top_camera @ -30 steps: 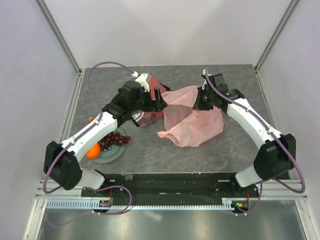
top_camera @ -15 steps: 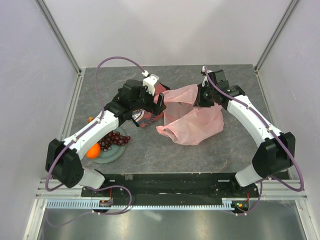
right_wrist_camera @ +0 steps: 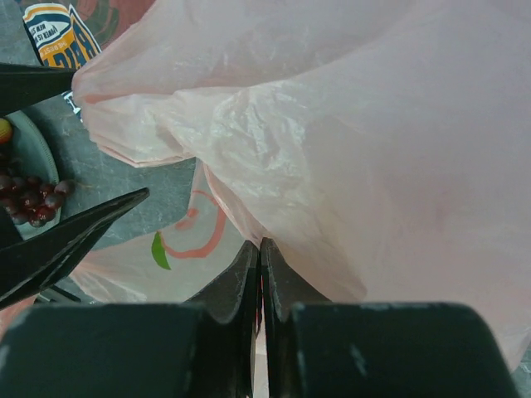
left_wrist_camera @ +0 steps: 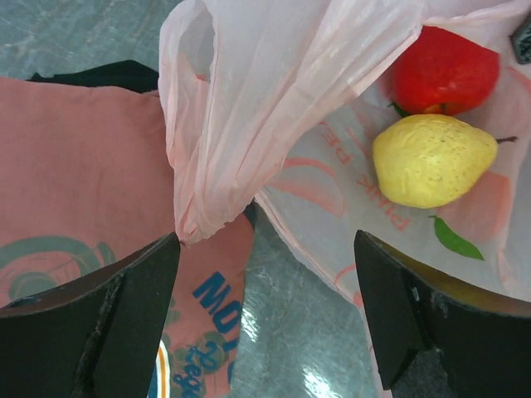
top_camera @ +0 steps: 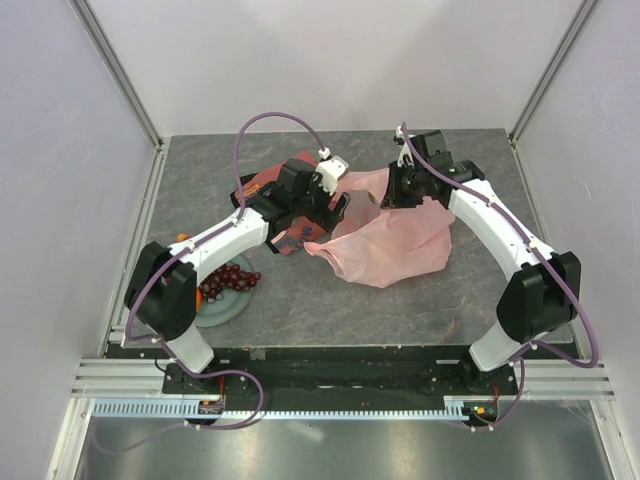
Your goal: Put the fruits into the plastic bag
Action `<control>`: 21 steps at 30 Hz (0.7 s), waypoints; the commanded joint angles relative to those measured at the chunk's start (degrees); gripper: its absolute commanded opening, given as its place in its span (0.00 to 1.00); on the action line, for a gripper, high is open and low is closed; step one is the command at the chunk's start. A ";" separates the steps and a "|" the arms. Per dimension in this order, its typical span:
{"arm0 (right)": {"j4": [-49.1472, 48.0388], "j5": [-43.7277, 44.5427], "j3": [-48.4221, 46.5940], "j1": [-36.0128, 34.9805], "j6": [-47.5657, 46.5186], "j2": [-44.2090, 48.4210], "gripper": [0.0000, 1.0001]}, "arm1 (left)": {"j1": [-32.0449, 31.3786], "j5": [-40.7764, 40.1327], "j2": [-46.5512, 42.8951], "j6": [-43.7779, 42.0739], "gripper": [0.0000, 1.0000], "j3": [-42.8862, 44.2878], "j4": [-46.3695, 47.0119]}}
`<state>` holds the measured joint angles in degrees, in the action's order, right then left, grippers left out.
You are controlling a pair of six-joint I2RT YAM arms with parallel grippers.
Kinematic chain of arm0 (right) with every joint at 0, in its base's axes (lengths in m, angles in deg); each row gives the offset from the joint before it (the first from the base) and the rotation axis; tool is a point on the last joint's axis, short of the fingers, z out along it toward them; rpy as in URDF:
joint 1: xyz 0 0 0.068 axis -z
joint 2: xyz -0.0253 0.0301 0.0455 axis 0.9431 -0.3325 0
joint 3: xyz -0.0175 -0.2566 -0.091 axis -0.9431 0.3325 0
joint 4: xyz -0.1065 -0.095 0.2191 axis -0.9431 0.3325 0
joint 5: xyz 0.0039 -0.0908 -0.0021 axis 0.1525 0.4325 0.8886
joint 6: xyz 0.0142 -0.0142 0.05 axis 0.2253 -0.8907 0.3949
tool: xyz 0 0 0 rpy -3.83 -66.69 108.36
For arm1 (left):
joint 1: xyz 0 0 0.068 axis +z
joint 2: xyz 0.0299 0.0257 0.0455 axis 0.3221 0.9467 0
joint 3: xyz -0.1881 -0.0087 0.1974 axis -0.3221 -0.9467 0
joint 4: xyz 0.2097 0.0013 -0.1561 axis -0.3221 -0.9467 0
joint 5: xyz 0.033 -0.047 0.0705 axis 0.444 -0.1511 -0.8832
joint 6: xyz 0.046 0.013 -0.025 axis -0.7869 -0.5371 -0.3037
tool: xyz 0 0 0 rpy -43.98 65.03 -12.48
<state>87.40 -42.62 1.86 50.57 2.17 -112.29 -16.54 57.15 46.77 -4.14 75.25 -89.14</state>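
Beside plastic bag (top_camera: 395, 245): red cloth (top_camera: 262, 183) | bag's fold partly covers apple (left_wrist_camera: 444, 70)

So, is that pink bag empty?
No. The left wrist view shows a red apple and a yellow fruit lying inside the pink bag.

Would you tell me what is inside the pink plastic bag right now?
A red apple and a yellow pear-shaped fruit lie inside the plastic bag; crumpled folds hide the rest.
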 commanded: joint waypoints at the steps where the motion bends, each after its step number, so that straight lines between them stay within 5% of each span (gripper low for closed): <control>1: 1.02 -1.48 -3.62 0.23 -1.47 -0.96 0.10 | -0.88 -5.40 0.89 -3.53 0.85 1.56 5.29; 6: 1.19 -2.79 -4.41 0.15 -1.47 -2.01 0.10 | -0.88 -4.52 2.12 -3.18 0.55 1.82 8.11; 10: 1.54 -3.85 -5.38 0.15 -1.91 -2.89 0.10 | -0.88 -3.38 3.79 -2.39 0.47 3.13 8.91; 15: 2.25 -3.42 -6.87 0.06 -2.70 -4.12 0.10 | -0.88 -0.65 4.14 -0.98 0.03 4.10 8.99; 21: 2.69 -0.43 -10.73 0.67 -4.72 -6.75 0.10 | -0.79 0.57 -1.21 0.95 0.02 1.91 8.11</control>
<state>90.08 -45.07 -4.19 50.59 -0.10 -117.31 -17.30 55.49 50.99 -5.14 76.57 -83.32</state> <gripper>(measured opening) 0.103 0.026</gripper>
